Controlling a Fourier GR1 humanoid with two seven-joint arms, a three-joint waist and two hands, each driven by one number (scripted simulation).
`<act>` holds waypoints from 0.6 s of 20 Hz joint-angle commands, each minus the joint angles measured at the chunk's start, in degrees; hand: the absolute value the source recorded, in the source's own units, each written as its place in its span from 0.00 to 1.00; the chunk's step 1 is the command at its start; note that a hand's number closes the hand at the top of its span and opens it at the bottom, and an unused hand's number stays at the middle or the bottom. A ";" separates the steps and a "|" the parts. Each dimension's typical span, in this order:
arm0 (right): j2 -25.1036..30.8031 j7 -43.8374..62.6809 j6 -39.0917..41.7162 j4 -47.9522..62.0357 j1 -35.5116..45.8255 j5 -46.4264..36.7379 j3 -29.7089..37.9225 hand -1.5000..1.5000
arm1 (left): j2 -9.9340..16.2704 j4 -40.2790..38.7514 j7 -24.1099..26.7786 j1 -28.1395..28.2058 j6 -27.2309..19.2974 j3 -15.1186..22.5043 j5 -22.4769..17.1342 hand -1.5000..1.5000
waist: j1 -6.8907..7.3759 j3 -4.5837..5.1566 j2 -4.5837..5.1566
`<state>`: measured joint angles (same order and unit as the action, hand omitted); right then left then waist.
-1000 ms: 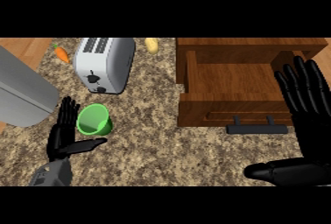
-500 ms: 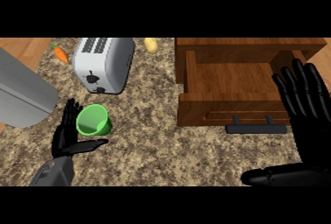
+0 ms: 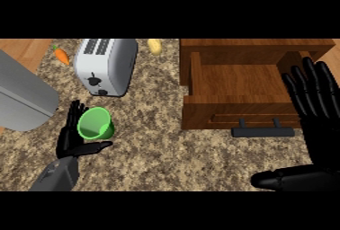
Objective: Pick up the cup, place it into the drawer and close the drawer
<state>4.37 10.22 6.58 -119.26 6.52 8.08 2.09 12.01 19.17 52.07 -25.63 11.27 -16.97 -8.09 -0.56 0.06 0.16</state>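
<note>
Green cup (image 3: 95, 123) standing upright on the speckled stone worktop (image 3: 172, 157), mouth facing up, well left of the open wooden drawer (image 3: 235, 92) and just in front of the silver toaster (image 3: 104, 65). Left robot hand (image 3: 74, 134) cradling the cup from the left side, fingers straight and spread behind the wall, thumb reaching under the near rim, not yet closed around it. Right robot hand (image 3: 315, 96) raised open over the right edge of the drawer, fingers straight and fanned, resting, holding nothing. Drawer pulled out toward the viewer, bare wooden floor showing, black bar handle (image 3: 262, 131) at its front. Beyond the toaster, a carrot (image 3: 61, 55) to the left and a small yellowish vegetable (image 3: 154, 46) to the right; a grey appliance (image 3: 23, 99) left of the cup. Cup probably light, rigid plastic with smooth, somewhat slippery sides, empty as far as visible, easily tipped by a sideways nudge. Best hold likely around the mid wall, fingers on the far side, thumb opposite, keeping it upright for the carry rightward into the drawer.
</note>
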 commanded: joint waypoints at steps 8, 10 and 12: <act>-0.94 0.48 -0.31 -1.41 -1.59 -0.91 -1.65 0.00 | -1.30 -5.94 4.16 -2.43 7.25 -0.57 -1.20 0.00 | -0.35 0.05 0.14; -1.11 -0.89 -0.32 0.41 -0.16 -1.13 -1.39 0.00 | -0.18 -5.52 1.63 -3.01 11.02 -0.37 -1.63 0.00 | -0.15 0.03 0.12; 0.87 -0.33 2.37 -1.59 -3.10 1.69 0.21 0.00 | -0.68 -6.36 2.47 -4.34 10.63 -1.10 -2.16 0.00 | -0.66 0.05 0.21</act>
<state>4.41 10.67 7.13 -120.11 5.60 8.64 1.92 11.08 14.08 52.14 -28.76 16.70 -17.54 -9.58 -0.88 0.11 0.29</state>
